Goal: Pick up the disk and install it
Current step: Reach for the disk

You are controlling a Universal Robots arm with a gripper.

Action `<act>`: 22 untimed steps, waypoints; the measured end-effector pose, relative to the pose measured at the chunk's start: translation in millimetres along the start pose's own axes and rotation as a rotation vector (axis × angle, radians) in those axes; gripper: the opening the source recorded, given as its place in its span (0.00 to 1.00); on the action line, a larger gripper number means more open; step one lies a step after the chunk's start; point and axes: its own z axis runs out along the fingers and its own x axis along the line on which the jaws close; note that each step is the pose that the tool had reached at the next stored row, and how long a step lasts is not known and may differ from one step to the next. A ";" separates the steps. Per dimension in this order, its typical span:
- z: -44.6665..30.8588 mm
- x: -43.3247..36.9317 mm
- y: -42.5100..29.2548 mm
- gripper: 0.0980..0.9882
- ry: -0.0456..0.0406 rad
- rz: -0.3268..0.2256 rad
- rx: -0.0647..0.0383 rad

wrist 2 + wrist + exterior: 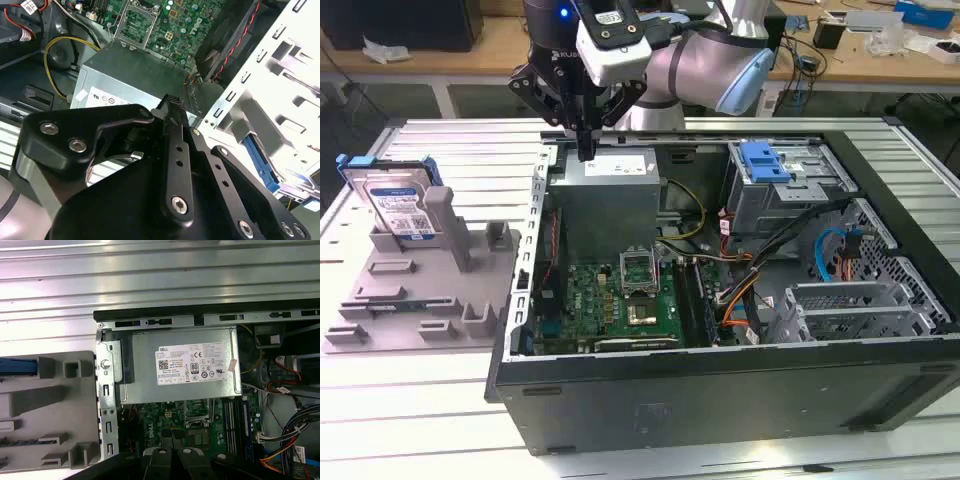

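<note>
Claw [586, 152] closed over case [720, 400], disk [402, 205] propped, long axis near upright

Setting: a robotics lab or test workshop. Indicators:
- A robot arm [710, 65] reaches over a ribbed metal desk [450, 145].
- An opened computer case [720, 395] lies on that desk, with its motherboard [625, 300] and cabling exposed.
- A grey moulded fixture [420, 300] sits beside the case and holds a disk [402, 205] on edge.
- A wooden desk [500, 50] behind carries small parts and cables.
</note>
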 end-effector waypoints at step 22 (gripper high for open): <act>0.1 43.5 7.8 0.01 0.0003 0.002 0.000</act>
